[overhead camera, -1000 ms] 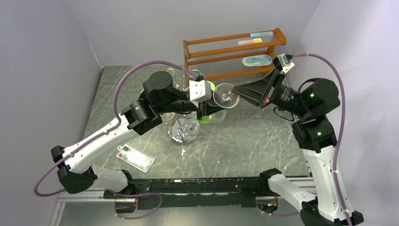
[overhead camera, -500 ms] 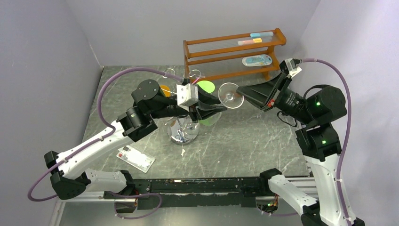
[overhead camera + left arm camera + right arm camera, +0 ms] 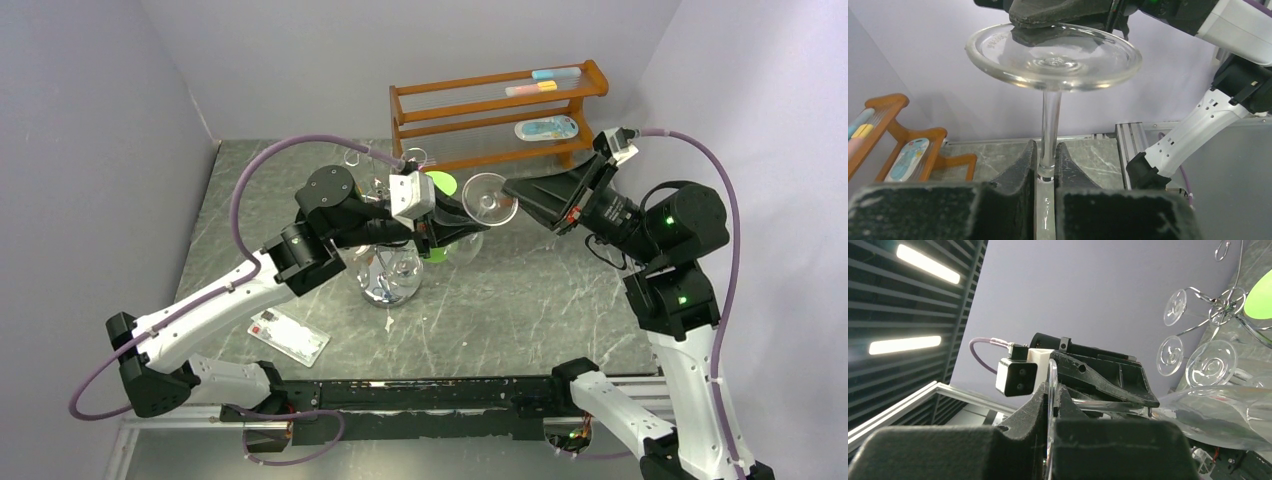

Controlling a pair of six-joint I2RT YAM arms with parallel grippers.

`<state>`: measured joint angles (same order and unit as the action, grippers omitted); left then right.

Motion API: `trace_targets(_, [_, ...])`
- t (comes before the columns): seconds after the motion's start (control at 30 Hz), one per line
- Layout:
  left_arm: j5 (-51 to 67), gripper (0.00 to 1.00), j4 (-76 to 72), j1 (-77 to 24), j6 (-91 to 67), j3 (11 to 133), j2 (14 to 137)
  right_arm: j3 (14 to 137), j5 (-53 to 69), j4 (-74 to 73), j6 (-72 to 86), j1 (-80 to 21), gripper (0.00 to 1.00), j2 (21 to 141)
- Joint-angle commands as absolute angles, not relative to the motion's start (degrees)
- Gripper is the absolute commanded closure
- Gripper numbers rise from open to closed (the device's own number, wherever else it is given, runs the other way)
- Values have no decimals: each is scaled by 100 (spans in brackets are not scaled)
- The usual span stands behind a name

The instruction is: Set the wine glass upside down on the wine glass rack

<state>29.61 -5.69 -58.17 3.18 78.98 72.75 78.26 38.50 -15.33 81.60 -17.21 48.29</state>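
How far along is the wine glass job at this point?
Done: the wine glass is lifted off the table. In hand: the left gripper pinches its stem and the right gripper clamps the rim of its foot, beside the wine glass rack. Left: hang it on a rack arm and release. Other glasses hang there.

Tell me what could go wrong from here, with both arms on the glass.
1. Both grippers clamp one wine glass: the left gripper on the stem, the right gripper on the foot's rim. If the arms move out of step, the thin stem could snap.
2. The right gripper pinches only the foot's edge, so the glass may slip or chip there.
3. The wine glass rack holds other glasses close by; swinging the bowl in could knock them.
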Motion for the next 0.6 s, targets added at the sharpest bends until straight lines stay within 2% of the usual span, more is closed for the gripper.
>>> trace_targets(0.0, [2850, 95, -528, -5835, 341, 8167, 7484, 7755, 3704, -1111, 8160, -1707, 100, 4794])
trace_targets(0.07, [2796, 95, -589, -5827, 327, 8179, 7489, 7727, 3671, -1173, 8064, -1705, 99, 4807])
trace_targets(0.2, [2575, 95, -798, -5828, 237, 8178, 7405, 7561, 3368, -1217, 7815, -1708, 52, 4733])
trace_targets(0.27, [2481, 95, -793, -5819, 178, 8315, 7426, 7581, 3089, -1433, 7500, -1710, 37, 4767])
trace_targets(0.47, [2567, 95, -424, -5449, -316, 9171, 7725, 8131, 1743, -2156, 6186, -1706, 13, 4991])
trace_targets(0.57, [2723, 95, -416, -4952, -714, 9536, 7844, 8223, 727, -2167, 5629, -1706, 5, 4784])
